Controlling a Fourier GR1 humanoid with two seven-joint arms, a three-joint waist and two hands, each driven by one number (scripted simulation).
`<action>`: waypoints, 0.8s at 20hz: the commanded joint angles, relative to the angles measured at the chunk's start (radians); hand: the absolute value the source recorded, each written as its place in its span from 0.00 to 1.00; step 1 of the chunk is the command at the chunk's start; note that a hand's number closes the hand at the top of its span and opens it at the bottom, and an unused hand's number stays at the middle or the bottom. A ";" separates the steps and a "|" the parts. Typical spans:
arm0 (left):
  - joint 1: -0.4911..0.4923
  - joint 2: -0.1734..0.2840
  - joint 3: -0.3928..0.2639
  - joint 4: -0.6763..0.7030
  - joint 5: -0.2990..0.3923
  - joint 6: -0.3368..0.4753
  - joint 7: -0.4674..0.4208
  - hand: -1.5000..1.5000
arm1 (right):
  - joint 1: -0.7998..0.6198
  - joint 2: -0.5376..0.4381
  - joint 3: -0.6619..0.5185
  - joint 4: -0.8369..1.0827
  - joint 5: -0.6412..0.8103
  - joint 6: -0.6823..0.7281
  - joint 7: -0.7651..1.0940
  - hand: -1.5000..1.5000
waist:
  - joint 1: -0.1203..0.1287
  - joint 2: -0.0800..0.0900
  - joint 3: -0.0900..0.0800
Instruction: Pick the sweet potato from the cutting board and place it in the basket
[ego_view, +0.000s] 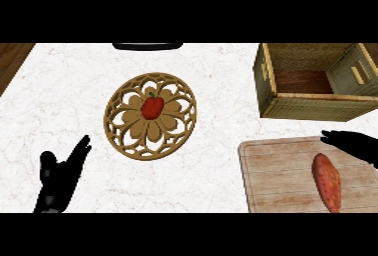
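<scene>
An orange sweet potato (327, 182) lies lengthwise on the pale wooden cutting board (277, 175) at the lower right. The woven basket (310, 106), square with a brown floor, stands at the upper right, just beyond the board. My right hand (356, 144) comes in from the right edge with straight fingers pointing left, just above the sweet potato's far end and apart from it. My left hand (60, 176) rests open at the lower left, fingers up, far from the board.
A round carved wooden trivet (124, 127) sits in the counter's middle with a red pepper (153, 107) on it. A dark object (148, 46) shows at the far edge. Brown wood borders the marble counter at the upper left.
</scene>
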 joint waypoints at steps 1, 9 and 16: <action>-0.022 -0.010 0.021 0.178 0.013 -0.045 -0.049 0.50 | -0.054 0.067 0.050 0.039 0.045 -0.012 0.014 0.00 | 0.002 0.012 -0.011; 0.025 -0.021 0.017 0.083 -0.007 -0.029 0.000 0.50 | -0.009 0.056 0.075 0.109 0.184 -0.075 -0.061 0.00 | -0.002 0.009 -0.010; 0.058 -0.025 0.016 0.033 -0.009 -0.048 0.006 0.50 | -0.036 0.108 0.099 0.190 0.238 -0.069 -0.049 0.00 | 0.002 0.008 -0.010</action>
